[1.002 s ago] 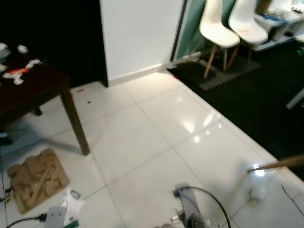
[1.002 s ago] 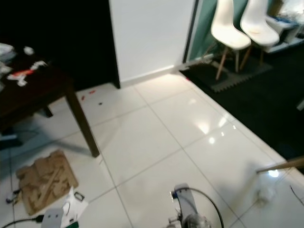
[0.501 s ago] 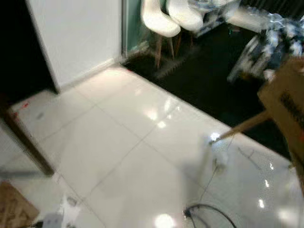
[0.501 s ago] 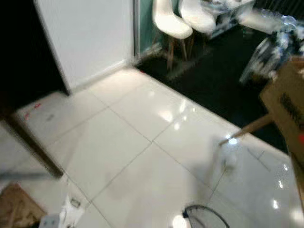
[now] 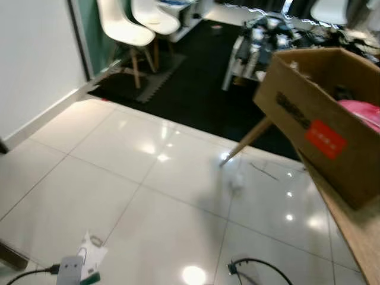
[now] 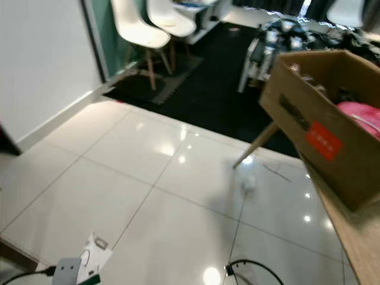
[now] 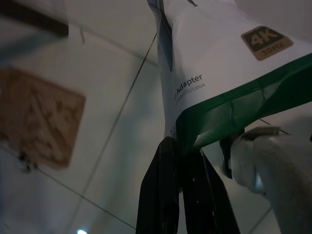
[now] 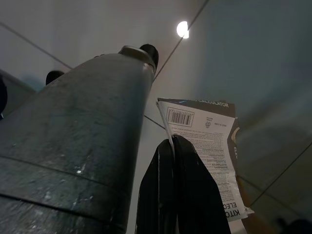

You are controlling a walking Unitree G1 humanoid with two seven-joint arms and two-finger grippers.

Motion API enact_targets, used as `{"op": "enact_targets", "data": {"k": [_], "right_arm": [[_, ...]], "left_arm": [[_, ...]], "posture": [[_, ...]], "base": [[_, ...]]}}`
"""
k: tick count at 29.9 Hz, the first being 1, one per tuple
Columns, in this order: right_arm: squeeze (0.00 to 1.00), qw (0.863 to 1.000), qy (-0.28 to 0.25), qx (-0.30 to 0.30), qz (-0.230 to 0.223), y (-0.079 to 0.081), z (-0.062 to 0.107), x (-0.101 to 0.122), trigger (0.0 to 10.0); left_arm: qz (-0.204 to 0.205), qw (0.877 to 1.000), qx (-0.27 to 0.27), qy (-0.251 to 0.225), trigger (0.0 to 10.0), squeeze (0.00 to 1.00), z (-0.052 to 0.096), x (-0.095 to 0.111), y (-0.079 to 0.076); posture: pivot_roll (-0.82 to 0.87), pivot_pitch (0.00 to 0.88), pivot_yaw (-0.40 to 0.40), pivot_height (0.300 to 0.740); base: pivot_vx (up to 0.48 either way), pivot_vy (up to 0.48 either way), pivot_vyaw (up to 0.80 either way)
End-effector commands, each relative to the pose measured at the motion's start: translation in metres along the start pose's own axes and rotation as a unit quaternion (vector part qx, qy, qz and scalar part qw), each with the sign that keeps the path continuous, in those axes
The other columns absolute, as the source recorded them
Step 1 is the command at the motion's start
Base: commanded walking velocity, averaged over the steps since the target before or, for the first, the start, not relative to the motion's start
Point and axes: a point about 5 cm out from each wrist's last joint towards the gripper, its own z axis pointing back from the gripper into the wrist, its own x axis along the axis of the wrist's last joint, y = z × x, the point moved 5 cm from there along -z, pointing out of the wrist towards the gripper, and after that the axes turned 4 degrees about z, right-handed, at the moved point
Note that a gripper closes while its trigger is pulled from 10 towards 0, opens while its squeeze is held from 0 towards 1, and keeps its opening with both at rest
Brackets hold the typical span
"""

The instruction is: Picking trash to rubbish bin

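Already both grippers loaded. Left gripper (image 7: pixel 187 156) pinched tight on bottom edge of white-and-green adapter package (image 7: pixel 219 73), marked 4K. Right gripper (image 8: pixel 174 146) clamped on edge of printed packaging card (image 8: pixel 204 146) with barcode. Both pieces look light, thin, stiff-ish card; likely to flex or slip out if swung, so deeper bite toward middle judged safer than edge hold. Head views: open cardboard box (image 5: pixel 320 119) on wooden table edge (image 5: pixel 356 231), likely drop point; white chairs (image 5: pixel 127 29) beyond tiled floor (image 5: pixel 107 178).
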Motion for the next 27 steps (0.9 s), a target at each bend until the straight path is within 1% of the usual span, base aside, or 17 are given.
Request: {"op": "enact_targets", "data": {"k": [1, 10, 12, 14, 15, 16, 17, 18, 19, 20, 21, 22, 23, 24, 25, 26, 27], "right_arm": [[0.0, 1.0, 0.023, -0.001, 0.0, -0.001, 0.001, -0.015, 10.0], [0.0, 1.0, 0.022, 0.0, -0.002, -0.001, 0.002, -0.015, 10.0], [0.0, 1.0, 0.017, 0.001, -0.002, -0.001, 0.001, -0.012, 10.0], [0.0, 1.0, -0.005, 0.003, -0.014, 0.0, 0.0, 0.0, 10.0], [0.0, 1.0, -0.005, 0.003, -0.014, 0.0, 0.0, 0.0, 10.0], [0.0, 0.998, -0.06, 0.011, -0.033, -0.001, 0.0, 0.028, 10.0], [0.0, 0.996, -0.08, 0.014, -0.04, -0.002, 0.001, 0.039, 10.0], [0.0, 0.993, -0.108, 0.021, -0.045, -0.002, 0.002, 0.054, 10.0], [0.0, 0.991, -0.123, 0.025, -0.047, -0.002, 0.003, 0.063, 10.0], [0.0, 0.991, -0.123, 0.025, -0.047, -0.002, 0.003, 0.063, 10.0], [0.0, 0.978, -0.2, 0.044, -0.046, -0.003, 0.011, 0.11, 10.0], [0.0, 0.978, -0.2, 0.044, -0.046, -0.003, 0.011, 0.11, 10.0], [0.0, 0.968, -0.242, 0.054, -0.031, -0.003, 0.017, 0.136, 10.0], [0.0, 0.955, -0.289, 0.068, -0.009, -0.001, 0.027, 0.165, 10.0], [0.0, 0.955, -0.289, 0.068, -0.009, -0.001, 0.027, 0.165, 10.0], [0.0, 0.942, -0.325, 0.083, 0.006, 0.002, 0.037, 0.187, 10.0], [0.0, 0.924, -0.367, 0.108, 0.024, 0.007, 0.049, 0.212, 10.0]], "left_arm": [[-0.003, 1.0, -0.005, 0.012, 10.0, 0.0, 0.001, -0.008, -0.004], [-0.01, 1.0, -0.012, 0.019, 10.0, 0.0, 0.001, -0.012, -0.007], [-0.012, 1.0, -0.014, 0.017, 10.0, 0.0, 0.001, -0.011, -0.009], [-0.012, 1.0, -0.014, 0.015, 10.0, 0.0, 0.0, -0.009, -0.009], [-0.012, 1.0, -0.014, 0.015, 10.0, 0.0, 0.0, -0.009, -0.009], [-0.01, 1.0, -0.013, 0.009, 10.0, 0.0, 0.0, -0.005, -0.009], [-0.009, 1.0, -0.013, 0.008, 10.0, 0.0, 0.0, -0.004, -0.008], [-0.008, 1.0, -0.013, 0.005, 10.0, 0.0, 0.0, -0.003, -0.008], [-0.008, 1.0, -0.012, 0.004, 10.0, 0.0, 0.0, -0.002, -0.007], [-0.008, 1.0, -0.012, 0.004, 10.0, 0.0, 0.0, -0.002, -0.007], [-0.005, 1.0, -0.011, -0.003, 10.0, 0.0, -0.001, 0.003, -0.006], [-0.005, 1.0, -0.011, -0.003, 10.0, 0.0, -0.001, 0.003, -0.006], [-0.004, 1.0, -0.01, -0.01, 10.0, 0.0, -0.001, 0.008, -0.005], [-0.004, 1.0, -0.011, -0.022, 10.0, 0.0, -0.002, 0.016, -0.004], [-0.004, 1.0, -0.011, -0.022, 10.0, 0.0, -0.002, 0.016, -0.004], [-0.004, 0.999, -0.011, -0.035, 10.0, 0.0, -0.002, 0.025, -0.004], [0.001, 0.999, -0.01, -0.053, 10.0, 0.0, -0.003, 0.038, -0.004]], "posture": [[0.08, 0.085, -0.005, 0.74], [0.08, 0.083, -0.002, 0.74], [0.08, 0.086, -0.003, 0.74], [0.08, 0.086, -0.003, 0.74], [0.08, 0.086, -0.003, 0.74], [0.08, 0.088, -0.001, 0.74], [0.08, 0.088, -0.001, 0.74], [0.08, 0.088, -0.001, 0.74], [0.08, 0.088, -0.001, 0.74], [0.08, 0.088, -0.001, 0.74], [0.07, 0.092, 0.009, 0.74], [0.07, 0.092, 0.009, 0.74], [0.07, 0.092, 0.009, 0.74], [0.07, 0.095, 0.01, 0.74], [0.07, 0.095, 0.01, 0.74], [0.07, 0.095, 0.01, 0.74], [0.07, 0.095, 0.01, 0.74]], "base": [[0.0, 0.0, -0.8], [0.0, 0.0, -0.8], [0.0, 0.0, -0.8], [0.0, 0.0, -0.8], [0.0, 0.0, -0.8], [0.0, 0.0, -0.8], [0.0, 0.0, -0.8], [0.0, 0.0, -0.8], [0.0, 0.0, -0.8], [0.0, 0.0, -0.8], [0.0, 0.0, -0.8], [0.0, 0.0, -0.8], [0.0, 0.0, -0.8], [0.0, 0.0, -0.8], [0.0, 0.0, -0.8], [0.0, 0.0, -0.8], [0.0, 0.0, 0.0]]}}
